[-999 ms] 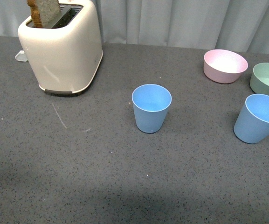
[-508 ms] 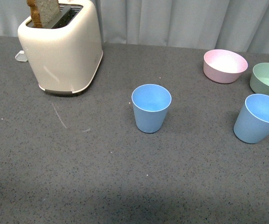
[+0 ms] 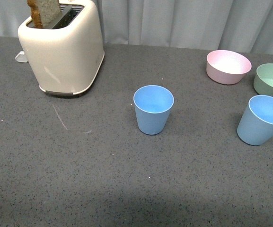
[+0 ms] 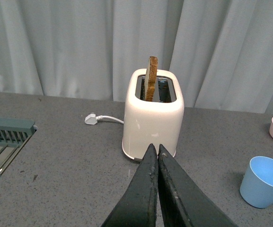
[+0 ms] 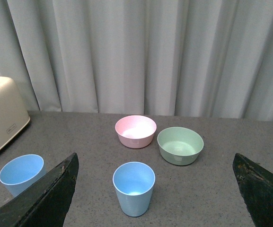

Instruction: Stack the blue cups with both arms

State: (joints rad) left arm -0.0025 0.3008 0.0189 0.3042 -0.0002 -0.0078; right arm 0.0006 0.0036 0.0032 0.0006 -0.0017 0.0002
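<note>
Two light blue cups stand upright on the grey table. One cup is near the middle; it also shows in the left wrist view and the right wrist view. The other cup is at the right edge, in front of the bowls; in the right wrist view it stands between my right gripper's wide-open jaws. My right gripper is empty and back from that cup. My left gripper is shut and empty, pointing at the toaster. Neither arm shows in the front view.
A cream toaster with a slice of bread stands at the back left, its plug beside it. A pink bowl and a green bowl sit at the back right. A grey rack lies far left. Curtains hang behind the table.
</note>
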